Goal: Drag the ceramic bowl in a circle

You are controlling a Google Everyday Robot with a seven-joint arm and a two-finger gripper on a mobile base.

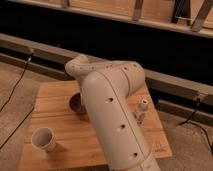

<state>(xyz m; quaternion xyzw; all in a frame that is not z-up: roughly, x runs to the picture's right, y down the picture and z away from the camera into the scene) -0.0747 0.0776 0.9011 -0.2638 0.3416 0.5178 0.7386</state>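
Observation:
The ceramic bowl (pixel 76 104) is a small dark purple-brown bowl near the middle of the wooden table (pixel 55 120). Only its left part shows; my pale arm (pixel 112 115) covers its right side. My gripper is hidden behind the arm, somewhere at or beside the bowl. The arm reaches from the front right over the table and bends down toward the bowl.
A white cup (pixel 43 139) stands at the table's front left. A small white bottle (pixel 141 110) stands at the right, close to the arm. A dark wall and a metal rail run behind the table. Cables lie on the floor at left and right.

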